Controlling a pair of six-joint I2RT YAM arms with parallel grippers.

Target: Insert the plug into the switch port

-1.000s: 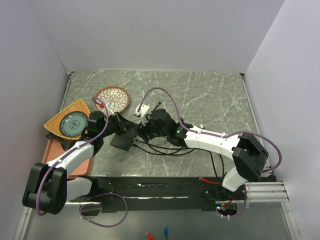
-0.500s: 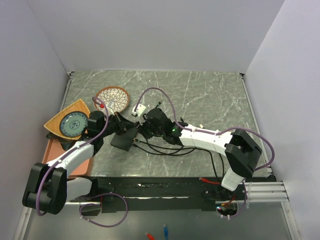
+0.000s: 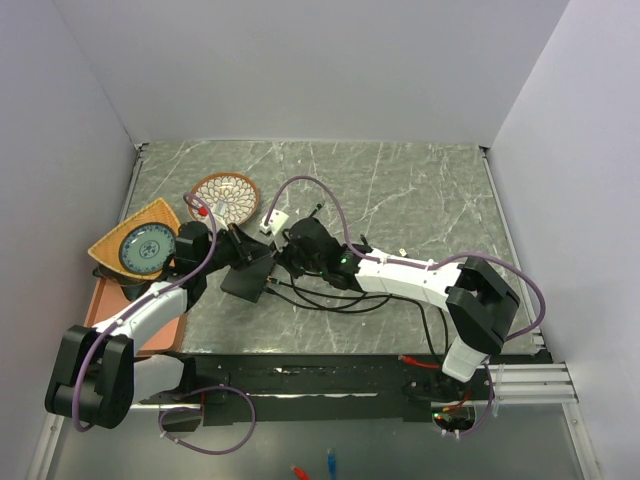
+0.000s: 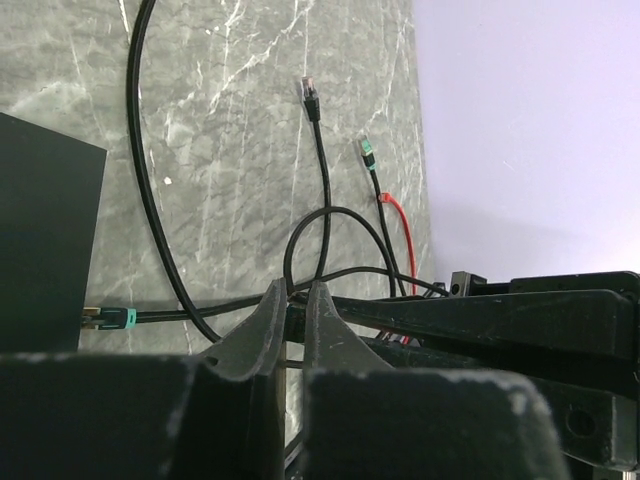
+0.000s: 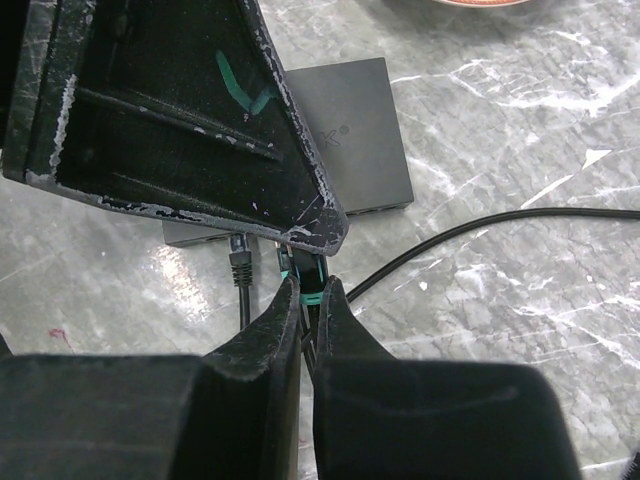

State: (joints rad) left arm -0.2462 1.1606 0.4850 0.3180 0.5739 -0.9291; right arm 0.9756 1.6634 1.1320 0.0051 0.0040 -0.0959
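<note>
The switch is a flat black box lying left of centre. In the right wrist view the switch lies just beyond my fingers. My right gripper is shut on the teal-banded plug, whose tip points at the switch's near edge. The left gripper's finger hides that edge and the ports. Beside it a plain black plug meets the switch. My left gripper rests over the switch. Seen from the left wrist, the left gripper has its fingers nearly together with the teal-banded plug's end between them. A green-banded plug touches the switch's side.
Black cables loop across the marble table between the arms. Two loose plugs and a red cable lie farther out. A round patterned dish, an orange plate and a pink tray stand at the left.
My right gripper has moved left toward the switch and closed on the teal-banded plug. The left arm has stayed in place.
</note>
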